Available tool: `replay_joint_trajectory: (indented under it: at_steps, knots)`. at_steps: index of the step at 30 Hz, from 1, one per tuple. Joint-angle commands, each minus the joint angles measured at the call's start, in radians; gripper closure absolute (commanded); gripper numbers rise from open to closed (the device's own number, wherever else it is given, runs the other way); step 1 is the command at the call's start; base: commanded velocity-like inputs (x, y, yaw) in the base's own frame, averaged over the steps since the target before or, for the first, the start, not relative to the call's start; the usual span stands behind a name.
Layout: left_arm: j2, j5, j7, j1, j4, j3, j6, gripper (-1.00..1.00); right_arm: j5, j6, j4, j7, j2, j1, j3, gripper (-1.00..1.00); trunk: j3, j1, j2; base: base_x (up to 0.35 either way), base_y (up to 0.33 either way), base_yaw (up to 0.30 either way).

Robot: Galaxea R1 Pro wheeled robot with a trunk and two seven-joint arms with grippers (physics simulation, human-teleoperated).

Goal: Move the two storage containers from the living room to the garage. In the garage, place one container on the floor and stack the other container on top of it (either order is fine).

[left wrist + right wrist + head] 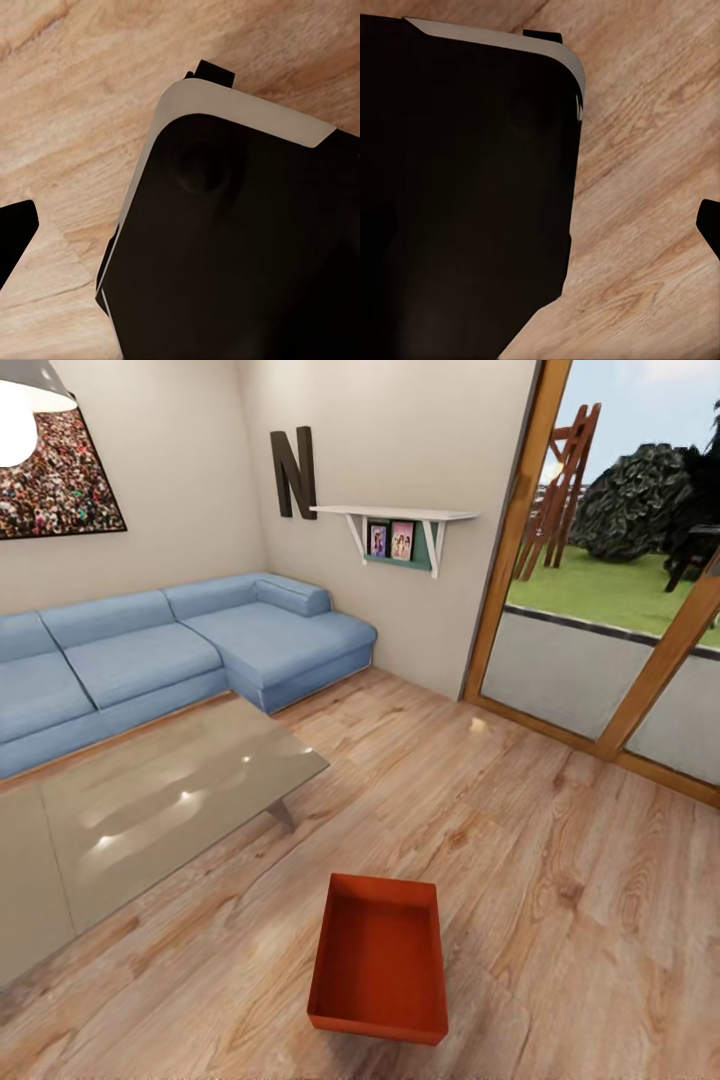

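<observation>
Living room, head view: one red-orange storage container [380,957] stands open-top on the wood-plank flooring [560,880], near, right of the glass coffee table [150,810]. Wrist views look down past the robot's dark body [240,240] onto planks; jaw state cannot be told.

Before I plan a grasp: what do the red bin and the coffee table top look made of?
The red bin looks like matte moulded plastic: uniform orange-red, straight thin walls, no gloss. The coffee table top looks like smooth tinted glass: bright light spots reflect on it.
</observation>
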State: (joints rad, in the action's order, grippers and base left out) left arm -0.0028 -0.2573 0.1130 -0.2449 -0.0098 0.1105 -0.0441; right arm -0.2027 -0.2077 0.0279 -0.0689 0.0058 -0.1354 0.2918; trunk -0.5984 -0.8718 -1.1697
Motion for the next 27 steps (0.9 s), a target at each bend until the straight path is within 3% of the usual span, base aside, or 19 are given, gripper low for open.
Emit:
replay_joint_trajectory:
  at_steps: [1, 27]
  knots:
    - [0.000, 0.000, 0.001, 0.000, 0.001, 0.008, -0.003, -1.00, -0.009, -0.006, 0.003, -0.002, 0.001, -0.001, 0.009, -1.00, -0.002, 0.000, 0.000, 0.000, 0.000, 0.000]
    - [0.000, 0.000, 0.002, 0.000, 0.001, 0.008, -0.003, -1.00, -0.009, -0.006, 0.003, -0.002, 0.002, -0.001, 0.009, -1.00, -0.044, 0.000, 0.000, 0.000, 0.000, 0.000]
